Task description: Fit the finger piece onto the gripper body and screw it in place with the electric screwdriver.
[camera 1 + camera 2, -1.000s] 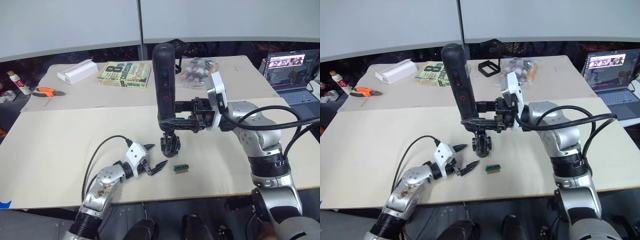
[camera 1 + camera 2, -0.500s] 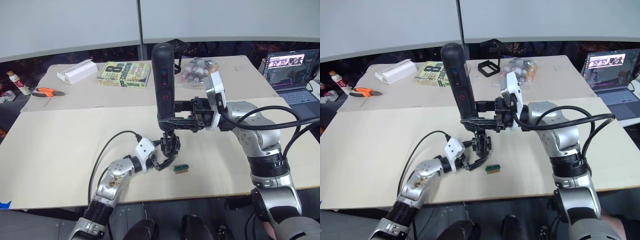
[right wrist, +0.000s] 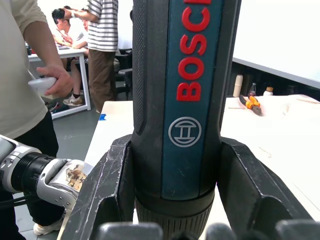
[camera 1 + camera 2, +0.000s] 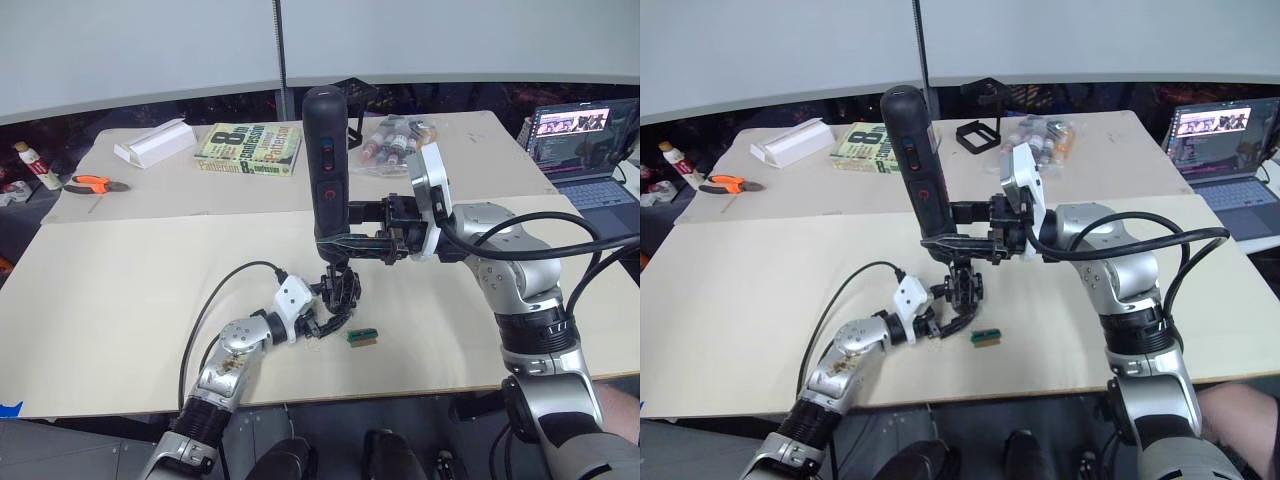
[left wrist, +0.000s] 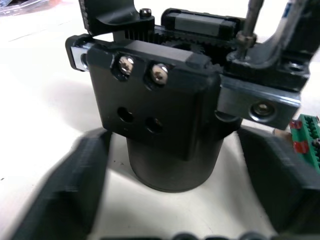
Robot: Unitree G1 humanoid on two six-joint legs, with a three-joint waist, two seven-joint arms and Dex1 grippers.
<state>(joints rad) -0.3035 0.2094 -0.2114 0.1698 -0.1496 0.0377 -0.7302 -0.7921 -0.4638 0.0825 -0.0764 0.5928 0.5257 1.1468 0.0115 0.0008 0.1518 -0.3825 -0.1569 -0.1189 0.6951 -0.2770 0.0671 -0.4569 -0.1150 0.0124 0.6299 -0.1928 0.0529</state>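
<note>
A robotics lab or office: a laptop, pliers, book at the worktable's far edge.

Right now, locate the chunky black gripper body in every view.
Left eye: chunky black ridged plastic gripper body, centre table, under the upright black electric screwdriver.
Right eye: same spot.
Left wrist: up close.
Right wrist: I cannot make it out there.
Shared landmark: small green block beside it.

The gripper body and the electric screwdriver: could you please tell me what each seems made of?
Gripper body: apparently matte black plastic, with shiny metal screw heads and a grey metal-looking rail. Electric screwdriver: dark moulded casing, likely plastic, with a smooth blue panel bearing red lettering.
</note>
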